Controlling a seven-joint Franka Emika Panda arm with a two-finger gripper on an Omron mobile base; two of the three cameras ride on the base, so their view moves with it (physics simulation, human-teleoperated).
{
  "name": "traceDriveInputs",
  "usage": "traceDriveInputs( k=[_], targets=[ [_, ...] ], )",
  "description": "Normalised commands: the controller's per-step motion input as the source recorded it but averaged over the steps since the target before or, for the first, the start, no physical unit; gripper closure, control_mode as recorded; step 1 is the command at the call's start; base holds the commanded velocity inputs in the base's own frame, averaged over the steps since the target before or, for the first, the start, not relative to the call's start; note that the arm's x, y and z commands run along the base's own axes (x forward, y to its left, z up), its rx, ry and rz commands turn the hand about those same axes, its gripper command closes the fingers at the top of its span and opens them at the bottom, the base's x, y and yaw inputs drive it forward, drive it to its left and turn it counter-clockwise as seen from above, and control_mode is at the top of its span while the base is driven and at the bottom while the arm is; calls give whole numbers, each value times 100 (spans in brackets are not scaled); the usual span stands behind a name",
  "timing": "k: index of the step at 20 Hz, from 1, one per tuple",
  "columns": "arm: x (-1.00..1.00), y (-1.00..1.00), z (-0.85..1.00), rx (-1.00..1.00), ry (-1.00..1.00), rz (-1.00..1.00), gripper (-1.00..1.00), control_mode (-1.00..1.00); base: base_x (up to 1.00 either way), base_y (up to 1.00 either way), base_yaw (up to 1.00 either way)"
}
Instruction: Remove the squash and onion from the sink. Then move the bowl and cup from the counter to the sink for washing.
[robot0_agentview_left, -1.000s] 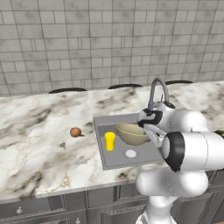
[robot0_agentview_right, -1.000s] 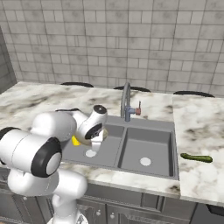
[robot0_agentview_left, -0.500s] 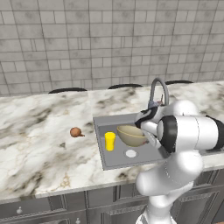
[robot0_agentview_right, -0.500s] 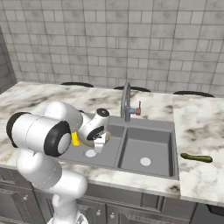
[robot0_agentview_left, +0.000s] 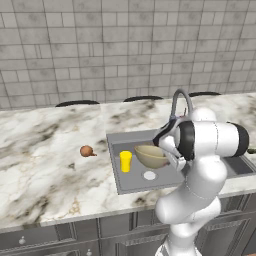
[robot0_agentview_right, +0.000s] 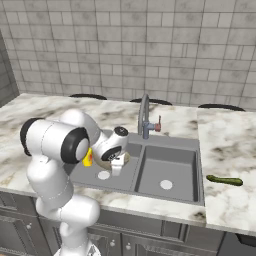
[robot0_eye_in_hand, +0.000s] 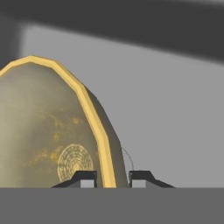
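The arm has swung round over the sink (robot0_agentview_right: 150, 172) and the gripper (robot0_eye_in_hand: 113, 177), clamped on the bowl (robot0_agentview_left: 150, 156) rim, holds it in the left basin beside the cup (robot0_agentview_left: 125, 161). Onion (robot0_agentview_left: 86, 151) and squash (robot0_agentview_right: 224, 180) sit out on the counter; only setting the bowl down and the release look left.

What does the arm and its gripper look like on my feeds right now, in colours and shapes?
The arm is glossy white, built of rounded, bulbous segments with dark black bands at the joints. The wrist narrows to a white hand with dark trim. The gripper has two small dark finger tips with squared ends and lighter grey faces. No cables or markings are visible.
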Motion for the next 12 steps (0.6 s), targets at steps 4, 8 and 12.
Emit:
traceDriveInputs(
  k=[4,8,12],
  targets=[
    [8,-4,-25,-1,0,0,100,-100,0,0,0],
    [14,-4,-21,-2,0,0,100,-100,0,0,0],
    [24,-9,-20,-2,0,-1,100,-100,0,0,0]
  ],
)
